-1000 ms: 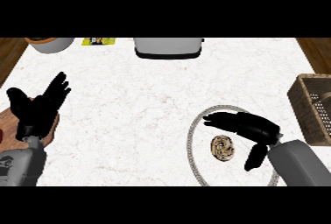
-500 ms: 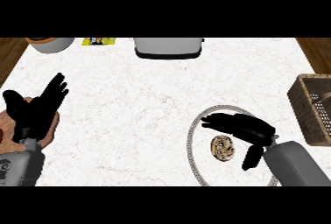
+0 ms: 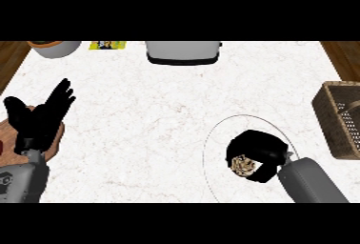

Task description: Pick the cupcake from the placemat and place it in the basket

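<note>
Brown-swirled cupcake — inside curled right robot hand.

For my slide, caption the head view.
Right robot hand curled round the brown swirled cupcake on the round white placemat, beside the woven wicker basket.

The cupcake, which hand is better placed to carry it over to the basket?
The right hand. Its fingers curl round the cupcake on the placemat, and the basket is on that same side. The left hand rests open at the far left edge.

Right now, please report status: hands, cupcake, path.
Right hand curled round cupcake on placemat. Left hand open, resting at left. Basket at right edge, nothing between.
</note>
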Controlling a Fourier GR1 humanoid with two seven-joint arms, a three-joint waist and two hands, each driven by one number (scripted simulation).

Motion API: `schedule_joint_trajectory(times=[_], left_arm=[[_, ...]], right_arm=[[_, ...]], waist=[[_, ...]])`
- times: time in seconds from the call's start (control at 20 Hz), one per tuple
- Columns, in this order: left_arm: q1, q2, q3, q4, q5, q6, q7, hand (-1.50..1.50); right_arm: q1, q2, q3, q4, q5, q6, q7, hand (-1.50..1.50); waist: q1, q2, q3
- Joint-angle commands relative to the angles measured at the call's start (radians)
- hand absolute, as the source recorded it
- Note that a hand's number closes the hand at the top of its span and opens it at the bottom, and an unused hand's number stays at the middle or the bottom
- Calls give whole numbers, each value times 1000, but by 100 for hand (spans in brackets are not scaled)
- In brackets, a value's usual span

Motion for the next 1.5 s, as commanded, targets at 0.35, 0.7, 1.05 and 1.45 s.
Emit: schedule_joint_trajectory(times=[0.35, 0.7, 1.05, 1.45], left_arm=[[68, 8, 38, -5, -1, 0, -12, 0], [78, 24, 85, 3, 26, 1, -23, 0], [107, 17, 70, -30, 18, -6, -30, 0], [79, 16, 66, -21, 15, 4, -1, 0]], right_arm=[[336, 0, 3, -334, 41, 19, 190, 150], [754, -20, -3, -664, 47, -54, 351, 150], [1146, 13, 49, -1048, -191, -55, 269, 150], [1444, 0, 56, -1517, -319, -93, 264, 150]], waist=[[-67, -20, 2], [-120, -21, -1], [-102, -12, 1], [-93, -8, 0]])
